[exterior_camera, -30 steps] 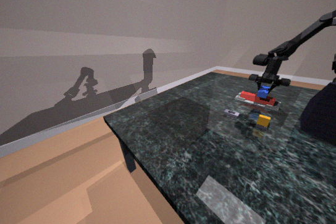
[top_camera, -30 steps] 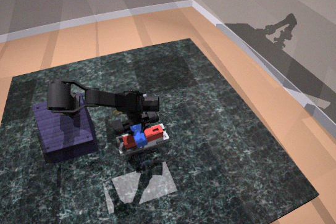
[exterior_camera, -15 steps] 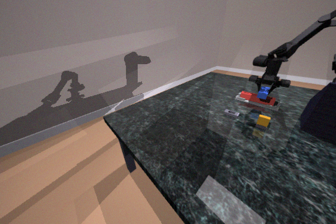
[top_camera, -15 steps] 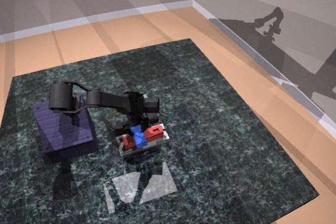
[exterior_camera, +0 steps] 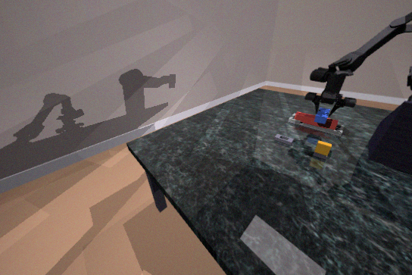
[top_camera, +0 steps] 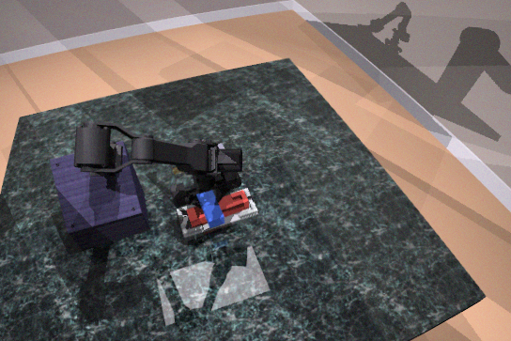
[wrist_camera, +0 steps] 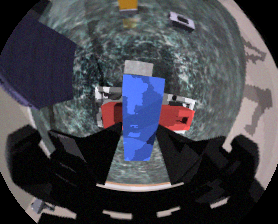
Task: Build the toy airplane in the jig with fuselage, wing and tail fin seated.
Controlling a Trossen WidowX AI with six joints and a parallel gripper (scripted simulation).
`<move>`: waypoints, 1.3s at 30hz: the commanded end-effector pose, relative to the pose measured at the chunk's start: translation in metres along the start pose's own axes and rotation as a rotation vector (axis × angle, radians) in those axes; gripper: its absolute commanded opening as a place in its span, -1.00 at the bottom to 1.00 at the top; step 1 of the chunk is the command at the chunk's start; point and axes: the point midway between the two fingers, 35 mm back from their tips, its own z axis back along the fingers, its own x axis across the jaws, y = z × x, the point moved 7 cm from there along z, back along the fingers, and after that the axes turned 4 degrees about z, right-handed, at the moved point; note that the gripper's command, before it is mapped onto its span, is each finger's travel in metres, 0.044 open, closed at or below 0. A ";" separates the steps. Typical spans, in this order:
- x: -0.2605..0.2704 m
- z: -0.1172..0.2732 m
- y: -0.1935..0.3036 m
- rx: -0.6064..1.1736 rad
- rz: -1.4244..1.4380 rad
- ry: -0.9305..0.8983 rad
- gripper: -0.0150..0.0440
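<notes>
The red fuselage (top_camera: 234,204) (exterior_camera: 301,117) (wrist_camera: 111,116) lies lengthwise in the white cradle (top_camera: 185,231) (exterior_camera: 338,132) (wrist_camera: 106,92). The blue wing (top_camera: 210,211) (exterior_camera: 322,117) (wrist_camera: 142,100) lies across the middle of the fuselage; its tab and the socket under it are hidden. My gripper (exterior_camera: 324,111) (wrist_camera: 139,125) is open, its fingertips close on either side of the wing. In the top view the arm hides the fingers. The yellow tail fin (exterior_camera: 323,148) (wrist_camera: 128,4) stands apart on a small grey base. The socket near the tail shows empty.
A grey slotted block (exterior_camera: 284,139) (wrist_camera: 182,21) lies on the dark marbled table (top_camera: 352,240) (exterior_camera: 212,163), near the tail fin. The purple pedestal (top_camera: 99,193) (exterior_camera: 394,140) (wrist_camera: 35,60) stands beside the cradle.
</notes>
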 end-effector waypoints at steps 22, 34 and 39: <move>-0.001 0.086 0.001 -0.006 0.005 -0.001 1.00; -0.004 0.084 -0.004 -0.006 -0.520 -0.003 1.00; -0.005 0.083 -0.005 -0.005 -1.003 -0.004 1.00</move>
